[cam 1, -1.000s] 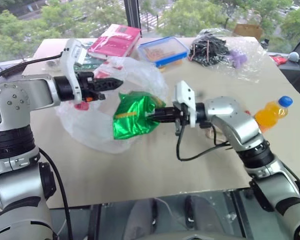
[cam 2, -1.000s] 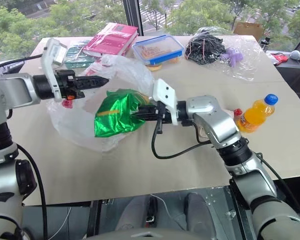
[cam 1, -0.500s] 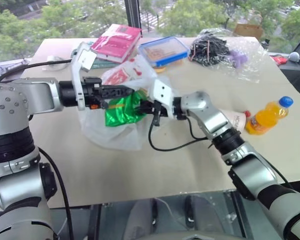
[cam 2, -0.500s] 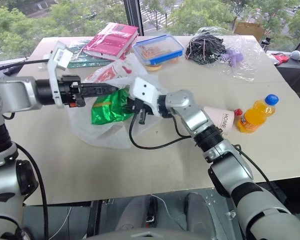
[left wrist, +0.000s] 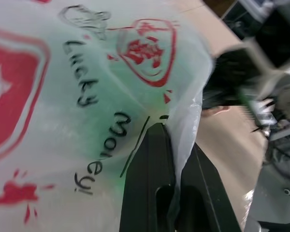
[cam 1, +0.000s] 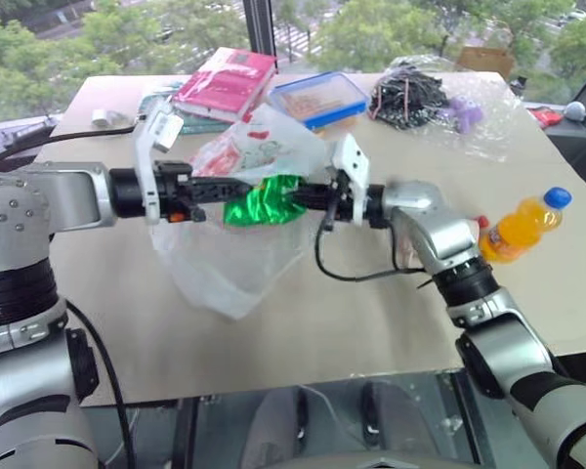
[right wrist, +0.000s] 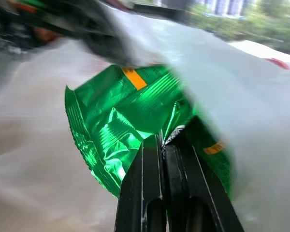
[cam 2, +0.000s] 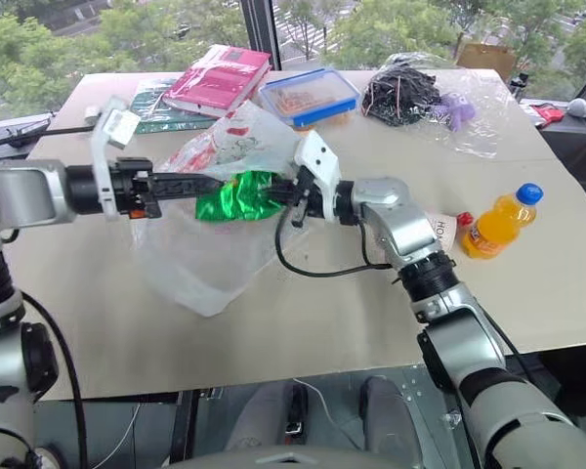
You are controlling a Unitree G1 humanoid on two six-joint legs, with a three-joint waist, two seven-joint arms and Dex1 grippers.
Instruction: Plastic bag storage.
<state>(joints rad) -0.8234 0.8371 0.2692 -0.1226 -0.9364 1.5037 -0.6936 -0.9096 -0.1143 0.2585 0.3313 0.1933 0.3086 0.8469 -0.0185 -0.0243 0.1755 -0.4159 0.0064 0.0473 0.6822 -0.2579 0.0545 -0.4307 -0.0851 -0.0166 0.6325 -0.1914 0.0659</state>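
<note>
With left fingers (left wrist: 157, 188) pinching the plastic bag (cam 1: 236, 256) rim, I steer the green packet (cam 1: 262, 200), pinched by right fingers (right wrist: 176, 186), squarely into its mouth.

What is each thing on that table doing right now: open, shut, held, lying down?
Plastic bag: lifted, hanging, its edge pinched by the left gripper, shut.
Green foil packet: held at the bag's mouth by the right gripper, shut on it.
Blue-rimmed box: lid on.
Orange drink bottle: capped, standing on the table.
Paper cup: on its side.
Pink book: closed, flat.
</note>
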